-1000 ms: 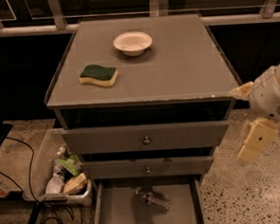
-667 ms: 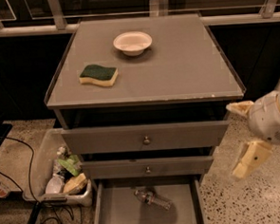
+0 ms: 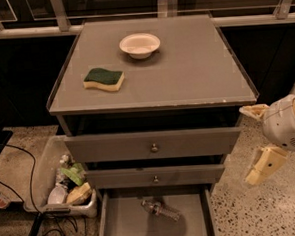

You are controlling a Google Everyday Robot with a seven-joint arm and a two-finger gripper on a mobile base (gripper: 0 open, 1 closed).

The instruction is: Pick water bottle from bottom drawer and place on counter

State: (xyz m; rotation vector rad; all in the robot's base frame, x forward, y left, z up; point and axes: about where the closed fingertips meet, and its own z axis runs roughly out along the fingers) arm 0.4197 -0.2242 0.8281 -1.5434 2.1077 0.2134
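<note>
The water bottle (image 3: 161, 210) lies on its side on the floor of the open bottom drawer (image 3: 125, 226), near the drawer's back. The counter (image 3: 195, 72) is the grey top of the cabinet above it. My gripper (image 3: 249, 144) hangs in the air to the right of the cabinet, level with the two upper drawer fronts. Its pale fingers (image 3: 264, 166) are spread wide apart and hold nothing. It is well above and to the right of the bottle.
A green and yellow sponge (image 3: 104, 79) and a white bowl (image 3: 139, 45) sit on the counter. A bin of trash (image 3: 66, 187) stands on the floor left of the cabinet, with cables (image 3: 25, 167) beside it. Two drawer fronts with knobs (image 3: 154, 147) overhang the open drawer.
My gripper has dropped lower along the cabinet's right side, from the counter's edge to drawer-front level. The bottle, sponge and bowl have not moved.
</note>
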